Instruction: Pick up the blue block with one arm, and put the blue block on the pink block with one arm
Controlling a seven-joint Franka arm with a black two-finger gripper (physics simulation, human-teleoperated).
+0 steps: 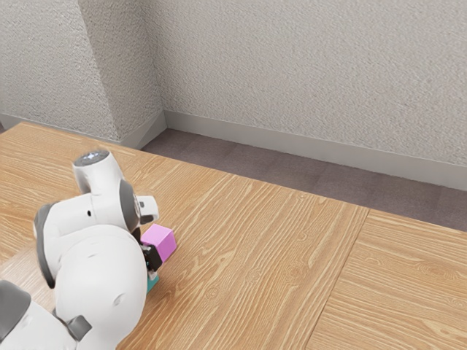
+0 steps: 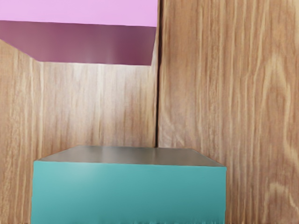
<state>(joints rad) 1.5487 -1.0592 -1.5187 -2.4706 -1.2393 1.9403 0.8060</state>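
— While the arm (image 1: 87,277) crowds the lower left of the exterior view, where is the blue block (image 1: 152,283)?
— Directly under the hand. A sliver of its teal-blue side peeks out beneath the white casing, low over the wooden worktop (image 1: 292,248). From the wrist view the blue block (image 2: 128,191) sits just below the hand, with its top face brightly lit.
— And the pink block (image 1: 160,242)?
— It stands on the worktop just beside the blue one, toward the exterior view's right. In the wrist view a strip of bare wood lies between the pink block (image 2: 79,32) and the blue one, so they are apart.
— What are the fingers (image 1: 151,257) doing?
— A dark piece of them shows between the casing and the pink block, above the blue sliver. I cannot tell whether they are spread or closed, or whether they hold anything
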